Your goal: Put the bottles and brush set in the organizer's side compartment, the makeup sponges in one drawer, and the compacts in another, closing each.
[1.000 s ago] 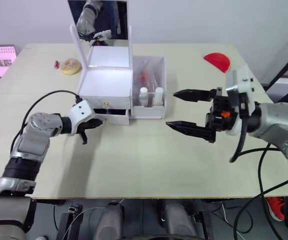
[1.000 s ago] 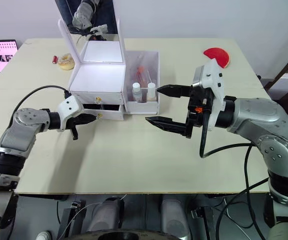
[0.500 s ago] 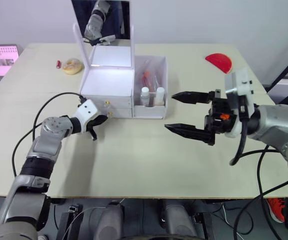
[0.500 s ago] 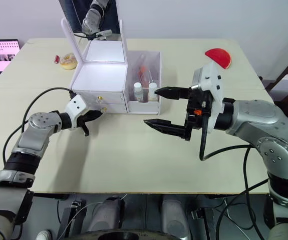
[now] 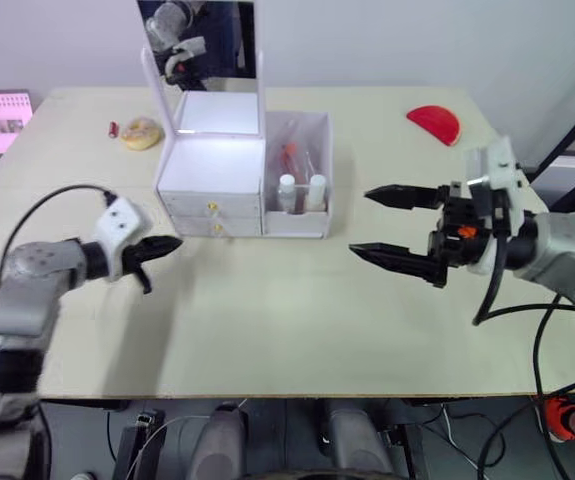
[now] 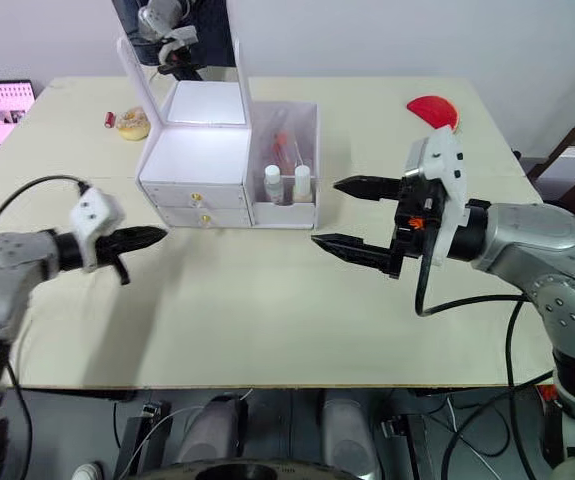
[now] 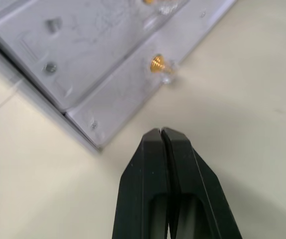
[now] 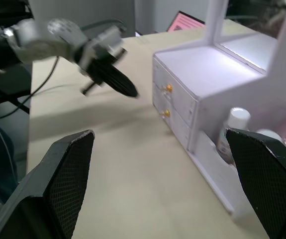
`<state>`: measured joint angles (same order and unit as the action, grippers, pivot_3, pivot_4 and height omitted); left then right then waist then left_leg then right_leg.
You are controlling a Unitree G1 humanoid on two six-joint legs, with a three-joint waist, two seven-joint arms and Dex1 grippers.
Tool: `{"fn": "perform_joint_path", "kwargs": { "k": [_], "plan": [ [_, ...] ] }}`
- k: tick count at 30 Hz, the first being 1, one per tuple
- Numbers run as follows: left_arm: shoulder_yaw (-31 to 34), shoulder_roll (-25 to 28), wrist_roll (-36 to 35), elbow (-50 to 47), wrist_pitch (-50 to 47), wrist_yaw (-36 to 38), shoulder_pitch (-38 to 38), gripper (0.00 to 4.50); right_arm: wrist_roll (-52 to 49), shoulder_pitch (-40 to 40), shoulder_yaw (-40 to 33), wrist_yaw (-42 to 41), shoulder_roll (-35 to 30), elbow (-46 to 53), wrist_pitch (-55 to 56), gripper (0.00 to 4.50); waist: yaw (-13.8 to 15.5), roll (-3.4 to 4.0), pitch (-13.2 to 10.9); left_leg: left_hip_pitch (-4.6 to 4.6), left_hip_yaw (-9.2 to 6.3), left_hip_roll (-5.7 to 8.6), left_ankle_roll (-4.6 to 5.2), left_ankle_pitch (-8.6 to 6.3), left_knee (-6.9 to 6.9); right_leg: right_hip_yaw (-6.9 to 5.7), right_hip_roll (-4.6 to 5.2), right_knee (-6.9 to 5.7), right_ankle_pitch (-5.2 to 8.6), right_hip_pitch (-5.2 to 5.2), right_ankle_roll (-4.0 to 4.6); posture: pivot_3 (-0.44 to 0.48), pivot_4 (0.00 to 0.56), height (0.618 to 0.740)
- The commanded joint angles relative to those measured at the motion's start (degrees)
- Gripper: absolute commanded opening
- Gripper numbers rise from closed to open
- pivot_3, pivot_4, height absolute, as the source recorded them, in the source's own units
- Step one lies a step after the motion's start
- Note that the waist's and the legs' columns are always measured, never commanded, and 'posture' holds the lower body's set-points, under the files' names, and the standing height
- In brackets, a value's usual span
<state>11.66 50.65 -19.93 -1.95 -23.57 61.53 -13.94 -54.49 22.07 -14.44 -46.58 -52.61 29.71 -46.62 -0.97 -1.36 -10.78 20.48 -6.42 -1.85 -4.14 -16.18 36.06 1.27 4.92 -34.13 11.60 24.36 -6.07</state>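
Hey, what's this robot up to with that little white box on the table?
It is tidying makeup into a white plastic organizer with a tall mirror. Both gold-knobbed drawers are shut, and two small white-capped bottles and a clear pouch of pink brushes stand in its side bin. The left gripper, shut and empty, sits in front of the drawers; the right gripper hovers open, holding nothing.

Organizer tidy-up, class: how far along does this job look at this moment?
Done: both bottles and the brush set sit in the side compartment, and both drawers look shut. In hand: nothing; left gripper shut, right gripper open. Sponges and compacts are presumably inside the drawers.
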Motion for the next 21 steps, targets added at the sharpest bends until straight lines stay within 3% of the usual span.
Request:
{"fn": "perform_joint_path", "kwargs": {
  "k": [1,6,9,16,21],
  "plan": [
    [11.10,4.46,-8.04,-5.51,-6.18,4.25,4.70,0.05,1.11,-3.07,-5.05,-1.44,-1.40,-0.95,1.87,4.50,-0.01,-0.01,-0.01,-0.01,0.00,0.00,0.00,0.00,0.00,0.00,0.00,0.00,0.00,0.00,0.00,0.000,0.150,0.739],
    [25.94,8.02,-10.42,0.27,-7.76,5.22,11.54,0.05,4.47,-11.28,-11.56,-3.86,-2.62,-4.55,4.03,4.50,0.15,0.02,-0.02,-0.01,0.01,0.00,0.01,-0.01,0.00,0.00,0.01,-0.01,0.14,0.02,-0.20,0.000,0.150,0.739],
    [32.65,8.62,-10.07,3.70,-7.71,5.52,16.37,0.95,7.61,-16.87,-15.00,-6.50,-3.61,-7.61,6.20,4.50,0.04,0.02,-0.02,-0.04,0.05,0.00,0.00,-0.01,0.03,0.00,0.03,0.00,0.14,0.01,-0.20,0.000,0.150,0.739],
    [40.08,5.47,-11.13,4.96,-7.02,6.32,26.04,4.48,17.76,-26.08,-18.52,-14.25,-4.31,-18.99,17.91,4.50,0.00,-0.01,-0.01,-0.05,0.11,0.00,-0.01,-0.02,0.02,0.00,0.08,0.05,0.15,0.03,-0.20,0.000,0.150,0.739],
    [40.93,4.51,-11.30,4.55,-5.59,5.66,28.33,4.48,21.46,-25.35,-16.43,-16.63,-3.60,-25.02,24.03,4.50,-0.19,-0.03,0.00,-0.06,0.12,0.00,-0.01,-0.02,0.03,0.00,0.08,0.05,0.15,0.05,-0.19,0.000,0.150,0.739]
  ]
}}
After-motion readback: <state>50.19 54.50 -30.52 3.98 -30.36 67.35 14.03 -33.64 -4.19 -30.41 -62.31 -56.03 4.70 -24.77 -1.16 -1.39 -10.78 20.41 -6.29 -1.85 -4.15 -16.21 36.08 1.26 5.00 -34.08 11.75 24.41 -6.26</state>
